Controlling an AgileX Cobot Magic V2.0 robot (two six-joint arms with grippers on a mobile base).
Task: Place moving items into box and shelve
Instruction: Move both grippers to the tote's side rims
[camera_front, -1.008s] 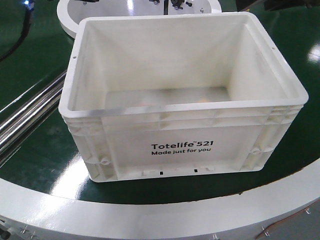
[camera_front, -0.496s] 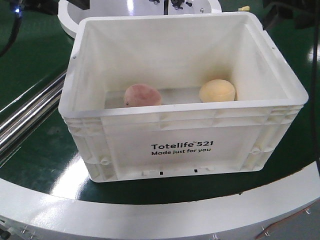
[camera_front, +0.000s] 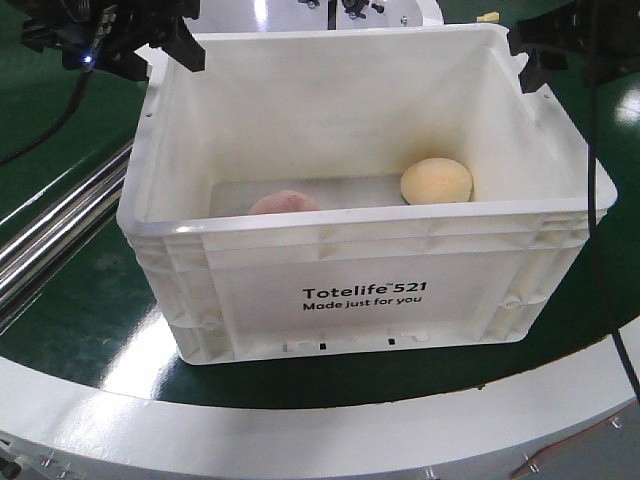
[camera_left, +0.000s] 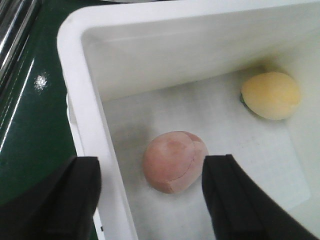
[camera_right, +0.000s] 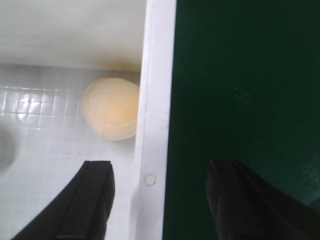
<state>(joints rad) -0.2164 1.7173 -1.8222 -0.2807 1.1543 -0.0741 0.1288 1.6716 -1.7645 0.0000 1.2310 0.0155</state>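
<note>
both lumps in the box, both grippers spread across its side walls

the left gripper (camera_left: 150, 192) is seen with its fingers (camera_left: 55, 200) spread wide, and nothing is pinched between them. the left side wall of the box (camera_front: 360, 295) is straddled. one finger is placed over the green surface (camera_left: 30, 115) outside the wall, the other over the box floor inside. the pinkish-brown lump (camera_left: 175, 161) is found on that floor between the two fingers, just beside the inner one and near the wall, with its creases turned upward. the pale yellow lump (camera_left: 271, 95) is seen well beyond the inner finger, at the far side of the floor.

the right gripper (camera_right: 160, 195) is likewise spread apart with nothing gripped. the rim of the right side wall is seen running up between its fingers, so that one finger is over the box floor and the other over the green surface outside. the pale yellow lump is found ahead of the inner finger, close against the inner face of that wall; whether the wall is touched cannot be told.
</note>
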